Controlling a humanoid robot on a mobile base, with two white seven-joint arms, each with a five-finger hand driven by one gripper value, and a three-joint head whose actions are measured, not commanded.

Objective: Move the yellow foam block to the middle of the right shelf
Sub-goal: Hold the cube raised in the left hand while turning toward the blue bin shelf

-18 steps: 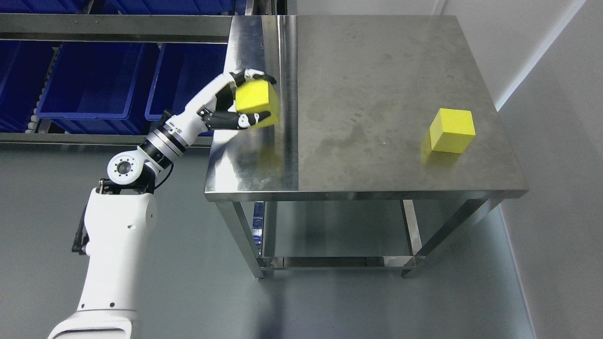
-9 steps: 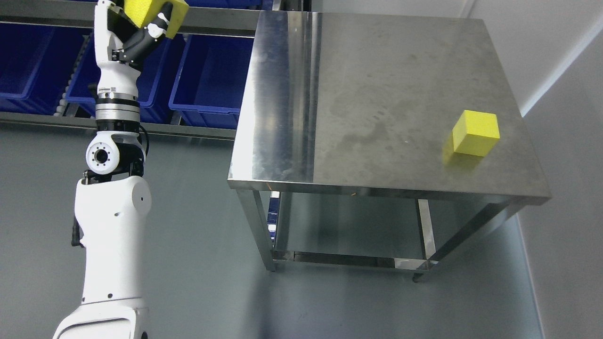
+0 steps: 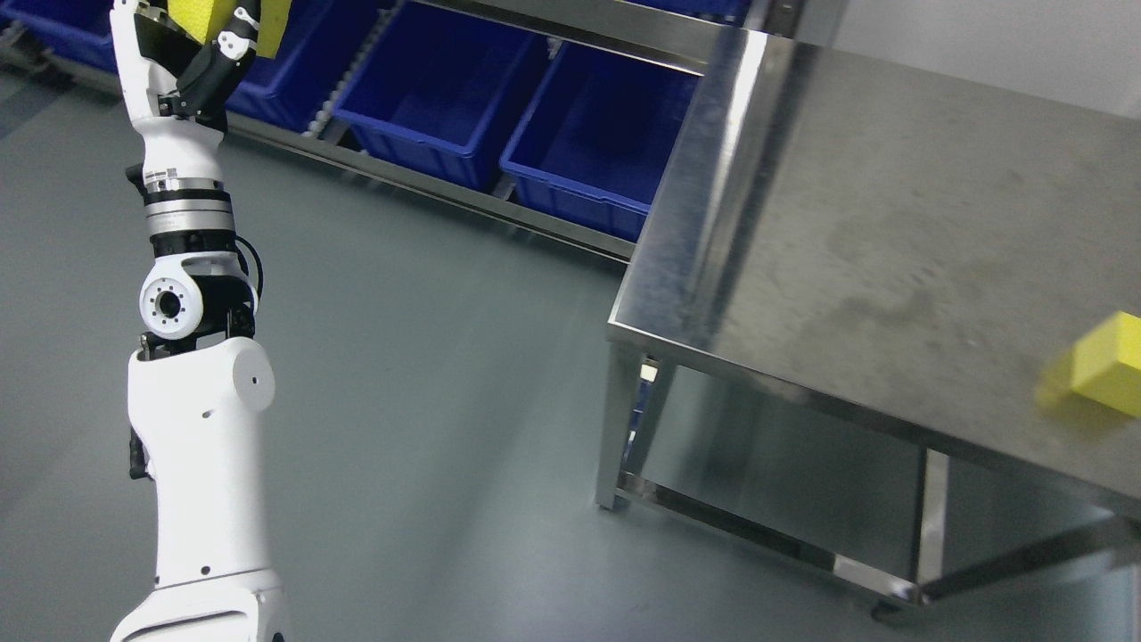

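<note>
Held yellow foam block [image 3: 214,18] half cropped

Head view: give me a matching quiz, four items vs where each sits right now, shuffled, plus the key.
Items:
1. held foam block
2. second foam block
3. blue bins
4. left hand

Places:
A. on the steel table, near the picture's right edge
B. in a row on the low rack, behind the table's left end
C. raised at the top left, fingers closed on a yellow block
D. in the grasp at the picture's top edge, partly cut off

Pairs: 1-D, 2-A, 3-B, 4-C
</note>
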